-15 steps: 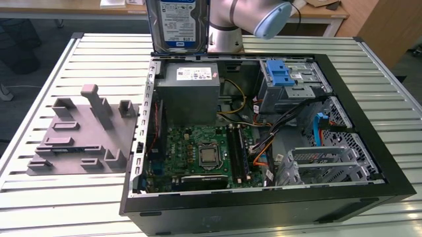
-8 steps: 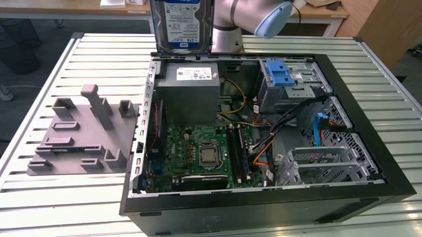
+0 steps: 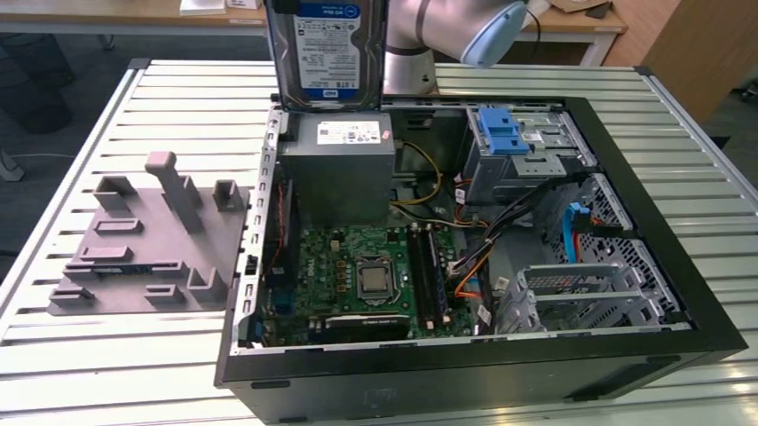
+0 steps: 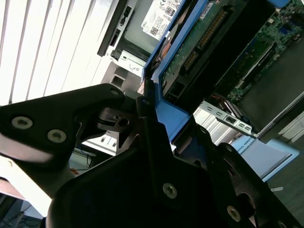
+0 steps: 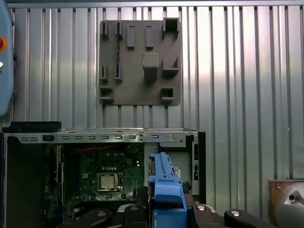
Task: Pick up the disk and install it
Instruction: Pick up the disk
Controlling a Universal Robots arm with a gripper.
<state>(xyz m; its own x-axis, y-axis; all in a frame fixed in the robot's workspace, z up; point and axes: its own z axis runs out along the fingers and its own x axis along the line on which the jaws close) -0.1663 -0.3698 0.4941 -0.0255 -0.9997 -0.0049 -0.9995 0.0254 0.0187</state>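
The flat silver hard disk with blue plastic rails (image 3: 319, 49) hangs upright, long axis vertical, over the grey power-supply box (image 3: 343, 169) at the far end of the open black computer case (image 3: 698, 302). In the second wrist view the black hand (image 4: 151, 111) is clamped on its blue rail. The silver drive bay with a blue latch (image 3: 516, 142) lies lower, toward the exterior view's right.

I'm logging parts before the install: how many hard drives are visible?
1. The disk is upright above the open computer case, near its power supply, clamped in the gripper. The case's metal bays might hide another.
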